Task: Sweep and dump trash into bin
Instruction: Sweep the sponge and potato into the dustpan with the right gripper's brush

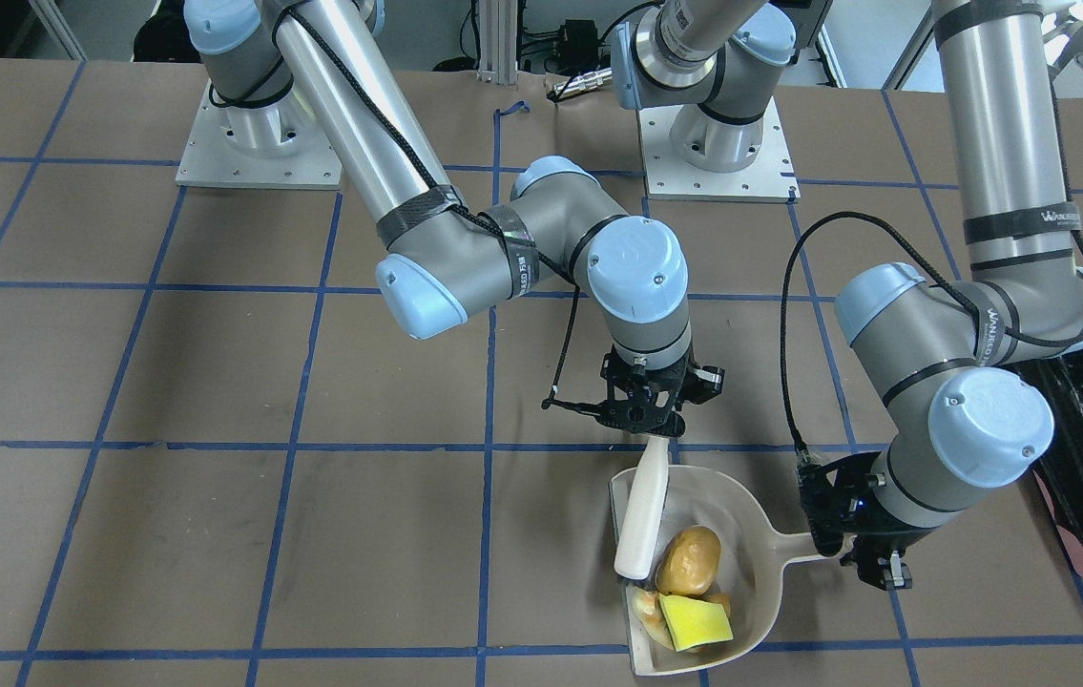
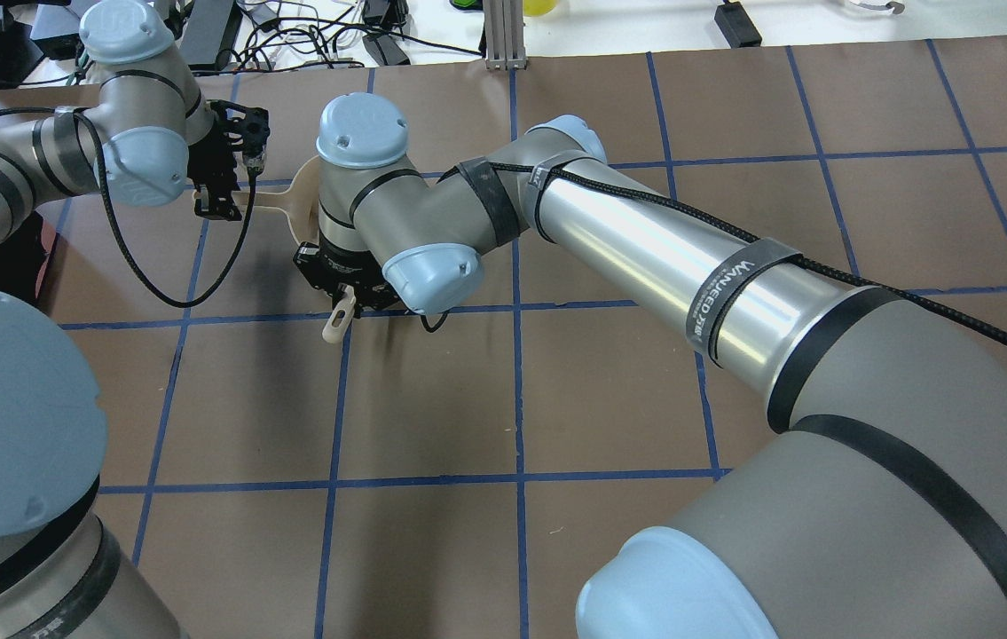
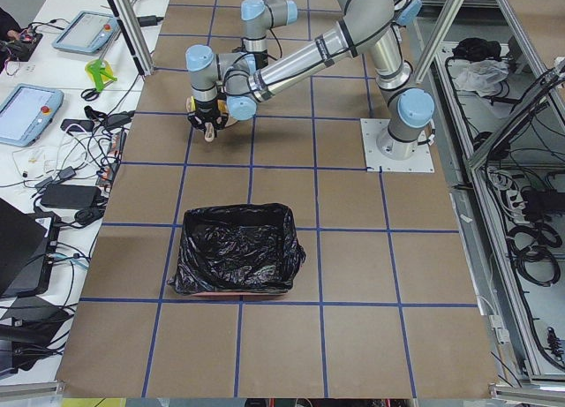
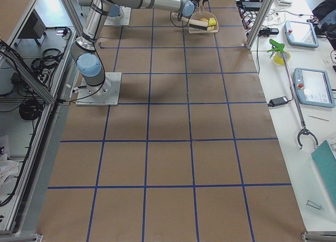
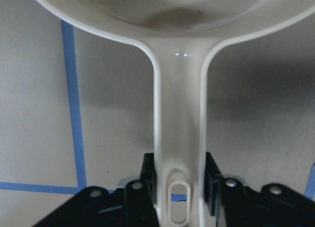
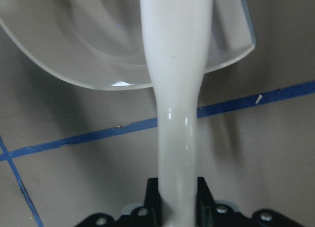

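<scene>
**Trash Sits in the Dustpan, Bin Waits at the Table's Left End**

The left gripper [image 1: 846,551] pinches the end of the beige dustpan [image 1: 759,534] by its handle. The left wrist camera shows the black fingers [image 5: 147,180] pressed against both sides of that handle.

The right gripper [image 1: 651,426] points down at the table [image 1: 217,534], its jaws clamped on the thin end of a white sweeper [image 1: 644,506]. The sweeper's broad end reaches into the pan along the open mouth.

All the trash lies inside the dustpan. The brown potato-like lump [image 1: 690,560] sits in the middle, just beside the sweeper's tip. The yellow sponge piece [image 1: 696,622] lies on the operators' side of it. The tan bread scrap [image 1: 646,606] rests at the pan's mouth, touching the sponge.

The pan's mouth opens toward the robot's right and its handle points toward the robot's left. Whether the pan rests on the brown surface or is held just above it cannot be told.

The bin [image 3: 234,259], lined with crinkly black plastic, stands toward the table's end on the robot's left, apart from the dustpan and beyond the left arm. Blue tape lines [image 1: 487,534] cross the tabletop in a grid.
</scene>
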`<action>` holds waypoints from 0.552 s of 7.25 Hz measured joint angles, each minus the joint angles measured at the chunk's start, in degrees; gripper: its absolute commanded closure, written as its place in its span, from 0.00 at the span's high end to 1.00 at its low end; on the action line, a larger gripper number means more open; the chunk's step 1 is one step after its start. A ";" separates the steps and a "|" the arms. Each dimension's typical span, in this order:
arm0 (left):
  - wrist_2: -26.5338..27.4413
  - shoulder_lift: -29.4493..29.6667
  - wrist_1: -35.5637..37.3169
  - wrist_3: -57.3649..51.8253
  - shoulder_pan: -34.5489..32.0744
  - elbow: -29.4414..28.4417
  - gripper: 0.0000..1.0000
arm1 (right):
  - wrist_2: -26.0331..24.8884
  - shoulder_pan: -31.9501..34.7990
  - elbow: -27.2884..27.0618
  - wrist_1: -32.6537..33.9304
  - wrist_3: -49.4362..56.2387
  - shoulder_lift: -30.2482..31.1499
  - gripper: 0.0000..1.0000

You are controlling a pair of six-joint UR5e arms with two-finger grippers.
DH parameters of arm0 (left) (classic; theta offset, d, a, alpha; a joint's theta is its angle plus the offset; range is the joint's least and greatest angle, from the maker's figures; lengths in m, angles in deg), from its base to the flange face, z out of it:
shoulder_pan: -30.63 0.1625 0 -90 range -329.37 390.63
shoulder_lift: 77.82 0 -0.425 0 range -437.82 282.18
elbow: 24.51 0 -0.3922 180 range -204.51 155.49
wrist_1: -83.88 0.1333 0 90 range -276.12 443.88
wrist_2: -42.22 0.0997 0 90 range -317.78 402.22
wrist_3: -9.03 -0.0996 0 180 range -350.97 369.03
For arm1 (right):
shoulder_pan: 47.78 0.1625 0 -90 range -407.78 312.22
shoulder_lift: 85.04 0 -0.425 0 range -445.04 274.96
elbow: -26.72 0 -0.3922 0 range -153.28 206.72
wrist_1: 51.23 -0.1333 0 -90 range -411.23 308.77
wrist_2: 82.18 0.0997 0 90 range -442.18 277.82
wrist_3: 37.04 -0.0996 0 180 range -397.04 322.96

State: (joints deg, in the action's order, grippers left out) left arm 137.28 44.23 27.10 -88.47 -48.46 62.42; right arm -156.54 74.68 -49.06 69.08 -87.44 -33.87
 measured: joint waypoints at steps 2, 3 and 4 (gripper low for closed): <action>-0.95 -0.24 0.00 -0.20 0.64 0.30 0.07 | -2.32 -1.31 -0.29 -6.14 0.00 2.51 0.00; -1.26 -0.36 0.00 -0.18 0.76 0.38 0.05 | -4.50 -2.90 -0.41 -10.55 1.13 4.57 0.00; -2.59 -0.67 -0.22 0.04 1.19 0.32 0.02 | -7.23 -4.81 -1.01 -14.78 4.02 6.76 0.00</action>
State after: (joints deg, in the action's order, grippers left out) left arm 134.69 43.56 26.88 -88.42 -47.27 62.74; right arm -163.78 69.88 -50.07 54.29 -83.42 -27.11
